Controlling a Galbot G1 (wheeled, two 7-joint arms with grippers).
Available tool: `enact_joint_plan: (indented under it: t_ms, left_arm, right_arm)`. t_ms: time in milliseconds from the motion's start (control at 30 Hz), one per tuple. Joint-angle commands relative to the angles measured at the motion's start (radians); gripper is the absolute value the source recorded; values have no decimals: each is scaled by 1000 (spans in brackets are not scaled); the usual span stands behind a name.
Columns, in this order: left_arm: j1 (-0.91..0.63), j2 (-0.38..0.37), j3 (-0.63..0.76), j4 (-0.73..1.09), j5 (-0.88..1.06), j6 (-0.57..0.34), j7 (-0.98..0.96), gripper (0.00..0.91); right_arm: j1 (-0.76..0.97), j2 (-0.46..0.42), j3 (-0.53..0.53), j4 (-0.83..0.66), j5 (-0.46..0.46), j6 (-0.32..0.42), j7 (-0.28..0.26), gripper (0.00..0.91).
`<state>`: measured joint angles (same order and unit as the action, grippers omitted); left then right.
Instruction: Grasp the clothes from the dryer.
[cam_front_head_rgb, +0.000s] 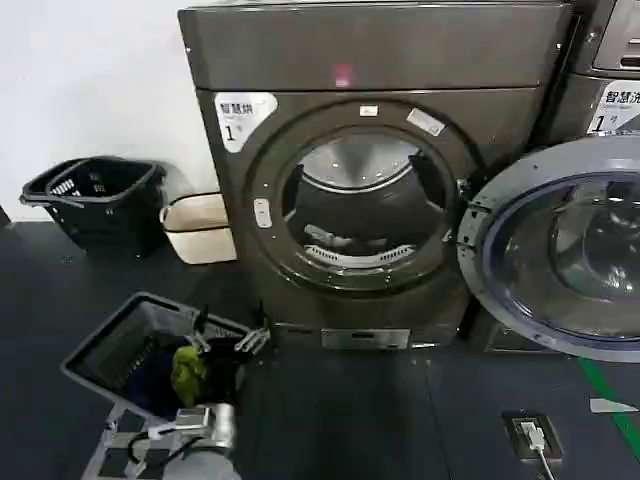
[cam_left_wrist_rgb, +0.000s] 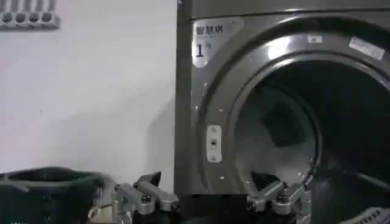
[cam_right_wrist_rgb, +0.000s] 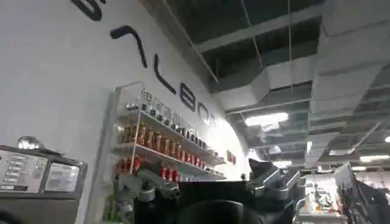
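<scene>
The dryer (cam_front_head_rgb: 370, 60) stands ahead, bronze-grey, with a "1" sticker and a small red light. Its round door (cam_front_head_rgb: 570, 250) is swung open to the right. The clothes (cam_front_head_rgb: 328, 238), a small white garment, lie low inside the steel drum. My left gripper (cam_front_head_rgb: 228, 338) hovers low in front of the dryer's lower left corner, open and holding nothing. In the left wrist view the left gripper (cam_left_wrist_rgb: 209, 182) faces the dryer (cam_left_wrist_rgb: 201, 109) and its porthole rim. My right gripper (cam_right_wrist_rgb: 201, 176) is open and empty, pointing up towards a ceiling and shelves.
A grey basket (cam_front_head_rgb: 130, 345) under the left arm holds a yellow-green cloth (cam_front_head_rgb: 186, 368) and a dark blue cloth (cam_front_head_rgb: 155, 390). A black basket (cam_front_head_rgb: 95, 195) and a cream container (cam_front_head_rgb: 200, 228) sit left of the dryer. Another machine (cam_front_head_rgb: 610, 80) stands right; a floor socket (cam_front_head_rgb: 530, 435) lies nearby.
</scene>
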<state>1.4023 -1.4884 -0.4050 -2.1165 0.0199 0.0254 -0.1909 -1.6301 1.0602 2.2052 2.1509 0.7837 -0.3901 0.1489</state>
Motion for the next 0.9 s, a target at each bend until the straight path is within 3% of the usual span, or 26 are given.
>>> enact_joint_plan:
  t_ms: [33, 267, 333, 567, 667, 900]
  left_arm:
    - [4, -5, -7, -4, 5, -2, 18, 907]
    - [16, -6, 15, -30, -64, -15, -29, 907]
    - [17, -8, 6, -37, -47, 25, 13, 907]
    - [17, -19, 7, -30, 31, -13, 102, 907]
    - [17, -31, 24, -10, 34, -109, 120, 907]
    - [6, -44, 35, 5, 71, -86, 85, 907]
  right_arm:
    - [1, 0, -4, -1, 5, 14, -11, 907]
    - [-15, 2, 7, 13, 19, 10, -8, 907]
    - [-18, 1, 13, 13, 24, 9, -8, 907]
    - [-21, 4, 22, 17, 30, 8, -9, 907]
    - [-21, 6, 24, 18, 32, 8, -10, 907]
    - [-25, 6, 37, 14, 34, 8, -12, 907]
